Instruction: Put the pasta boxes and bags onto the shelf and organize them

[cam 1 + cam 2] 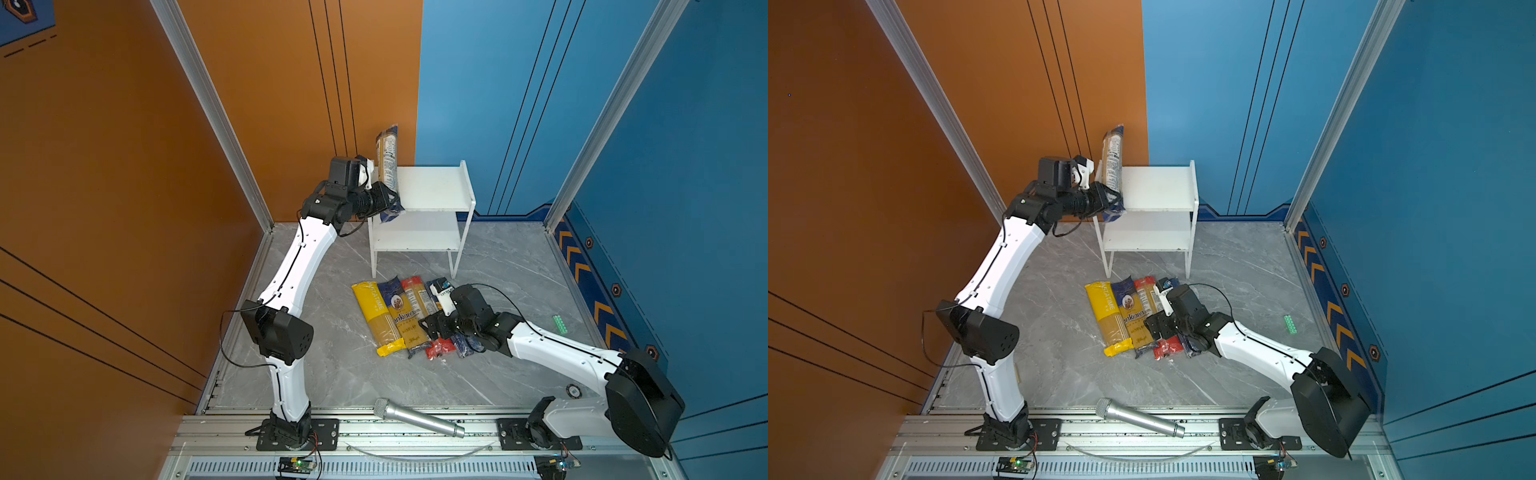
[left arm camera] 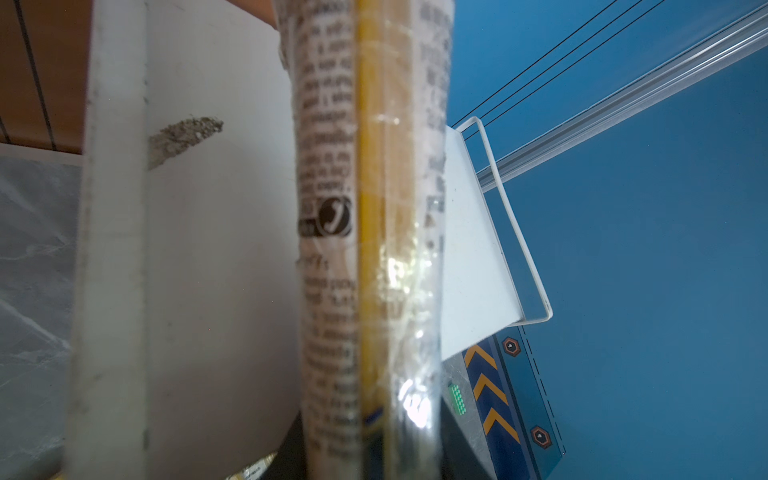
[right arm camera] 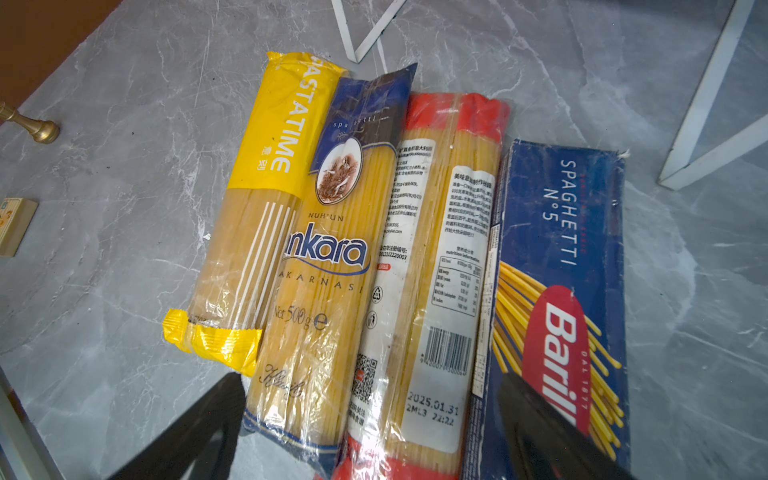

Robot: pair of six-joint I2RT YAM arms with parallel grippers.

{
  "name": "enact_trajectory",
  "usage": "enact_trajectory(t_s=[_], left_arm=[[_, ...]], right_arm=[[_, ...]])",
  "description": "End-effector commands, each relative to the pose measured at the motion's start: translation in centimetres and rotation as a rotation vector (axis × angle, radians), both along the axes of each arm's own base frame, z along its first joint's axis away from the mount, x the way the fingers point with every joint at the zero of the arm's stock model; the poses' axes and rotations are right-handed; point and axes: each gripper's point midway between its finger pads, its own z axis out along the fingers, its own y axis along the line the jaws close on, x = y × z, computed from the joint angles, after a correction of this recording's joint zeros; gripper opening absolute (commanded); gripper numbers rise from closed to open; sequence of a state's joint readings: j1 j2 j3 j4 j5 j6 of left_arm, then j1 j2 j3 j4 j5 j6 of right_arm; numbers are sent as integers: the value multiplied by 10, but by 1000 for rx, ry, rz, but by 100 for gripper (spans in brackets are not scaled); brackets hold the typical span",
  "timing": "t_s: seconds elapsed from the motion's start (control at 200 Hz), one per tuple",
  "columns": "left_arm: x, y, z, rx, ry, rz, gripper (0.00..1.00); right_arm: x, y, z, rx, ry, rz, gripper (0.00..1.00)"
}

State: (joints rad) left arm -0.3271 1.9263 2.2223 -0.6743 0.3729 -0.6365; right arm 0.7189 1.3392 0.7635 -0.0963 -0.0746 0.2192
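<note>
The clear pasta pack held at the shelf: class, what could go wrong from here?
1. The clear pack stands nearly upright, gripped near its lower end by the left pincer; released like this, it may topple off the shelf.
2. The open right pincer hovers over the red-ended pack and Barilla box, which lie touching; it may catch both.

Barilla box [image 1: 463, 351] is mostly hidden in both top views — clear pack's [image 2: 374, 249] print blurred.
</note>
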Motion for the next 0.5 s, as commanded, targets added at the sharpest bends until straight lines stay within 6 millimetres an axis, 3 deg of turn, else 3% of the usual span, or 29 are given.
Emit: enact_trajectory(t_s=[0.0, 0.496], left_arm=[[6, 2, 47, -33, -184, -11, 26], [8, 4, 43, -31, -173, 3, 32]], right_arm=[[0, -5, -6, -9, 13, -19, 93], [0, -4, -6, -4, 15, -19, 93]])
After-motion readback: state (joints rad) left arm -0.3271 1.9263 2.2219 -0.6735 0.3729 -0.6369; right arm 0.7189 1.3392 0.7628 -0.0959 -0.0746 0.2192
